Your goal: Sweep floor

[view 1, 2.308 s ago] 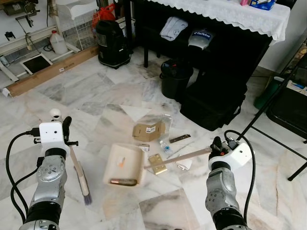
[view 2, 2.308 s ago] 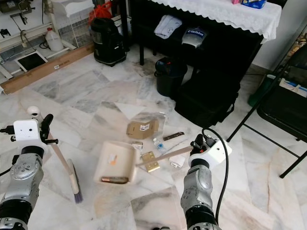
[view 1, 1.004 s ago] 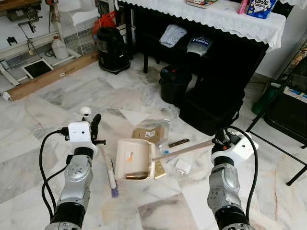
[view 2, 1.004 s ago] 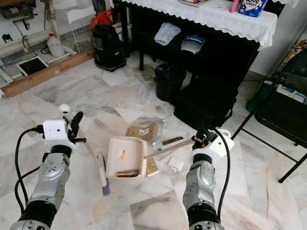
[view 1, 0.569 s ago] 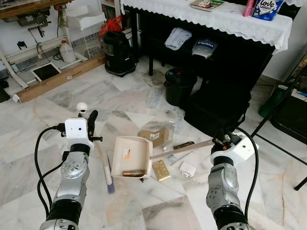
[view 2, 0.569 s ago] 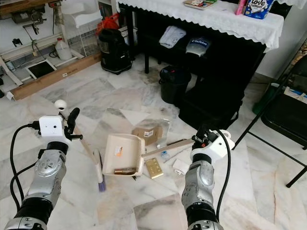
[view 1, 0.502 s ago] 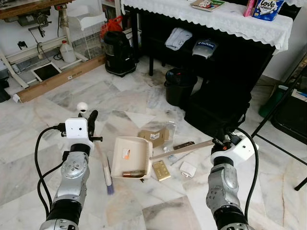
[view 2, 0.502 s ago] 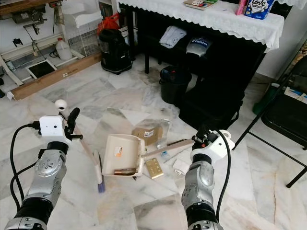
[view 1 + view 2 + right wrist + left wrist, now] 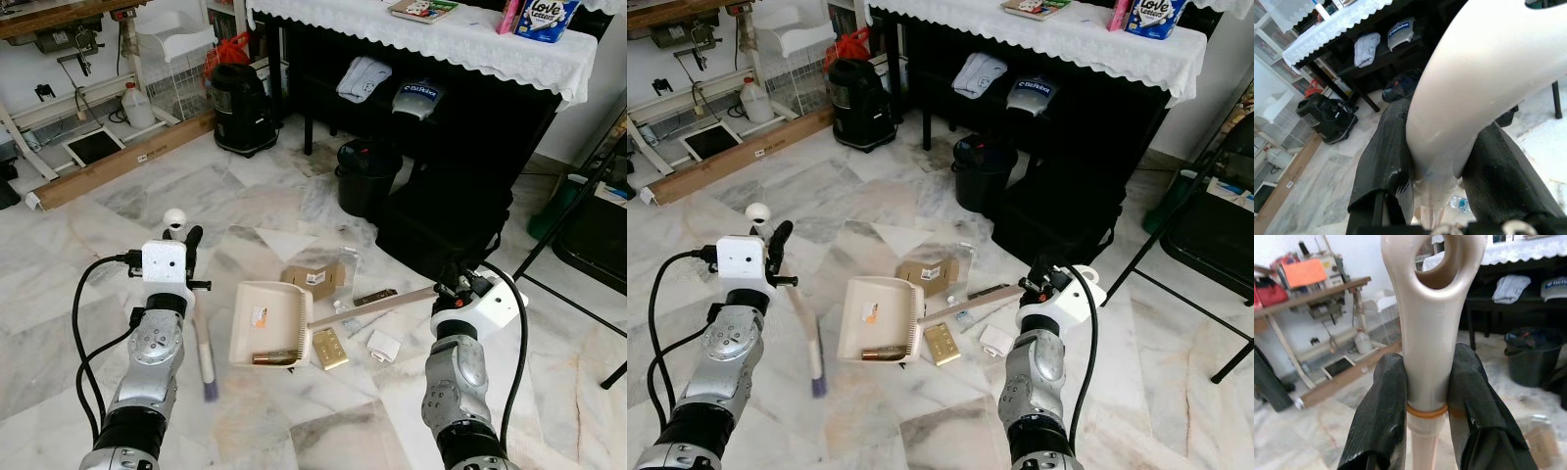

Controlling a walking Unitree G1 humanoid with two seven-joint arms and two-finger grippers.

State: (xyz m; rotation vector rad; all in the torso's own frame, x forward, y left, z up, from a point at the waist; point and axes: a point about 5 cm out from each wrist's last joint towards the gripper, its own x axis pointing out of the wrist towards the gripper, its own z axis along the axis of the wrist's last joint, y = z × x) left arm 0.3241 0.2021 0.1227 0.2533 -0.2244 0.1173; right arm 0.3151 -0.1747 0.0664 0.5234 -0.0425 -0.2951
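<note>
From my head, my left claw (image 9: 182, 257) holds the brush (image 9: 203, 348) beside the dustpan (image 9: 269, 323), whose mouth faces the brush. At my left wrist, fingers (image 9: 1385, 416) clamp the brush handle. At my right wrist, my right claw (image 9: 1449, 176) clamps the dustpan's handle.

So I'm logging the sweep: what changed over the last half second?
The left gripper swung the broom away from the dustpan, its head now blurred. The right gripper stays clamped on the dustpan handle. Litter beside it stayed put.
</note>
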